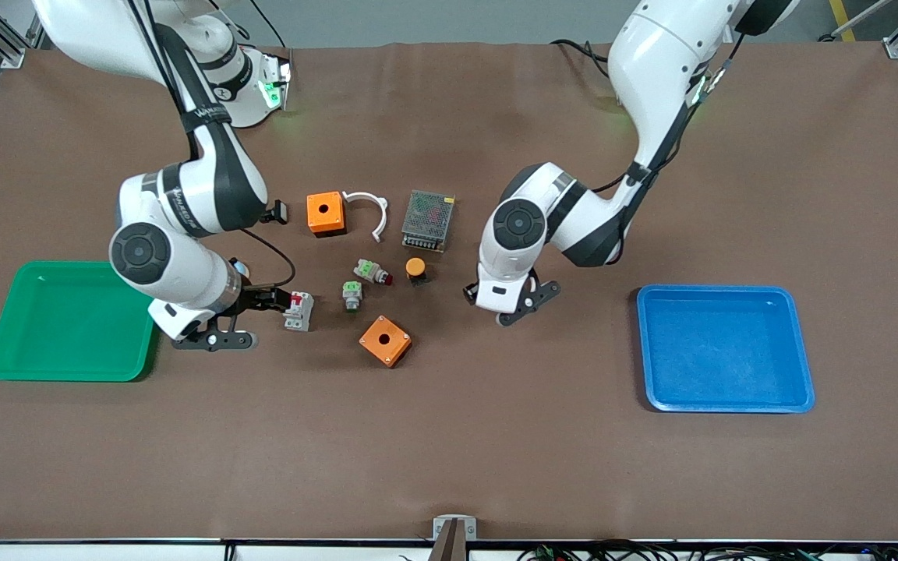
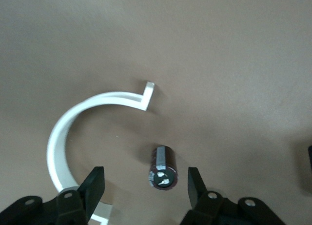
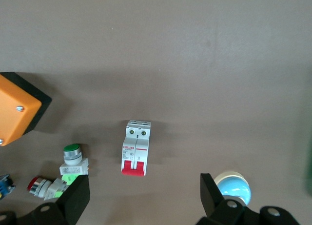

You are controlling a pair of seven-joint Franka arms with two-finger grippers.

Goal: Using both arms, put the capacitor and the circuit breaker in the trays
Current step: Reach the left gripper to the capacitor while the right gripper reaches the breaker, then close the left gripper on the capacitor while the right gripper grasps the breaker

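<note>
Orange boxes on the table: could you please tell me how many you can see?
2. One orange box sits beside the white curved clip, farther from the front camera. The other orange box lies nearer the camera, below the green-topped buttons. The arms could hide more.

We list, at the right arm's end of the table (image 1: 652, 483), one tray (image 1: 20, 366); at the left arm's end, a second tray (image 1: 804, 389).

Between them, farthest from the front camera, a row:
- holed box (image 1: 325, 213)
- curved clip (image 1: 369, 212)
- power supply (image 1: 428, 220)

Nearer lie two push buttons (image 1: 372, 271) (image 1: 352, 295) and a capped button (image 1: 415, 269); nearest, a second holed box (image 1: 385, 340).

The circuit breaker (image 1: 298, 311) lies toward the first tray, the right gripper (image 3: 145, 186) just beside it. We find the capacitor (image 2: 163, 167) beside the clip, apart from it, under the left gripper (image 2: 146, 178).
</note>
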